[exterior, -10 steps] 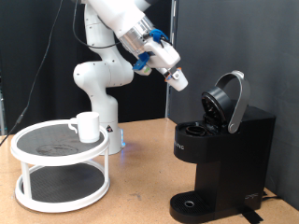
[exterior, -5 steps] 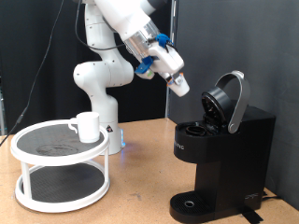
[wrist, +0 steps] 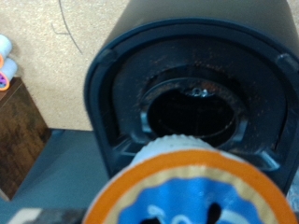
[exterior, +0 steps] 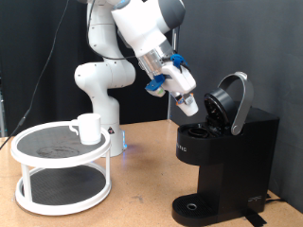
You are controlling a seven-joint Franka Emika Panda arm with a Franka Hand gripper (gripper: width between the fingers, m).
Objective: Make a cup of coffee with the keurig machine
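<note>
The keurig machine (exterior: pixel 225 156) stands at the exterior view's right with its lid (exterior: pixel 233 100) raised. My gripper (exterior: pixel 189 101) hangs just above the open pod chamber, at its left side, shut on a small white coffee pod (exterior: pixel 190 100). In the wrist view the pod's orange and blue top (wrist: pixel 187 191) fills the foreground, with the empty round chamber (wrist: pixel 194 114) right behind it. The tip of a finger shows at that view's bottom left edge. The cup (exterior: pixel 88 128), a white mug, sits on the top shelf of a white rack at the exterior view's left.
The white round two-tier rack (exterior: pixel 59 175) stands on the wooden table at the exterior view's left. The arm's base (exterior: pixel 102 113) rises behind it. The machine's round drip base (exterior: pixel 194 206) has nothing on it. A black curtain hangs behind.
My gripper has moved down and to the exterior view's right with the pod, from well above the machine to just over its open chamber. The mug and machine have not moved.
</note>
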